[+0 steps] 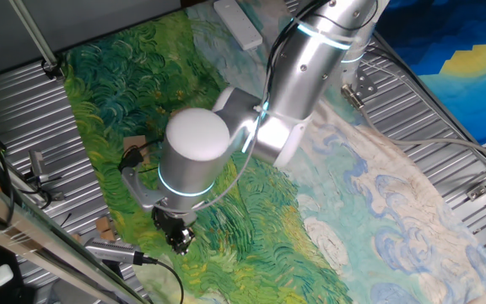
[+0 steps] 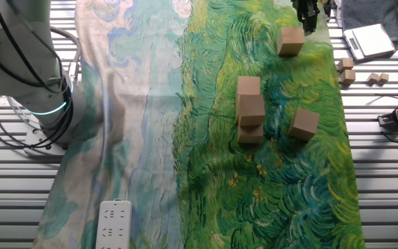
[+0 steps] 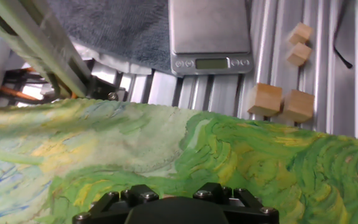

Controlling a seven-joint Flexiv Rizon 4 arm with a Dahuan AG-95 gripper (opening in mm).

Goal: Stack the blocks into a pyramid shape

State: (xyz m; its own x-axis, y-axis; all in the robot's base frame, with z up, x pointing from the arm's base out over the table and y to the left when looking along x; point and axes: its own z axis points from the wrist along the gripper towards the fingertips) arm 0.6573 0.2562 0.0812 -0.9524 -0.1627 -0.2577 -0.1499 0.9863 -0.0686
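Note:
Several light tan wooden blocks sit on the green part of the painted cloth. In the other fixed view one block [image 2: 291, 40] lies alone at the far end. A tight cluster stands mid-cloth: one block [image 2: 251, 107] seems to rest on another [image 2: 250, 131], with a third [image 2: 248, 87] just behind. One more [image 2: 303, 123] lies to their right. My gripper [image 2: 309, 14] hangs at the top edge, beyond the lone block and touching none. In one fixed view the gripper [image 1: 180, 238] is low over the cloth's edge, and the arm hides most blocks except one [image 1: 133, 145]. The hand view shows the gripper's black fingers.
Smaller tan wood pieces [image 3: 265, 99] [image 3: 298, 104] lie on the metal slats just off the cloth, with two more [image 3: 298, 54] farther out. A silver scale [image 3: 210, 31] stands beyond them. A white power strip [image 2: 115, 223] lies on the cloth's near end.

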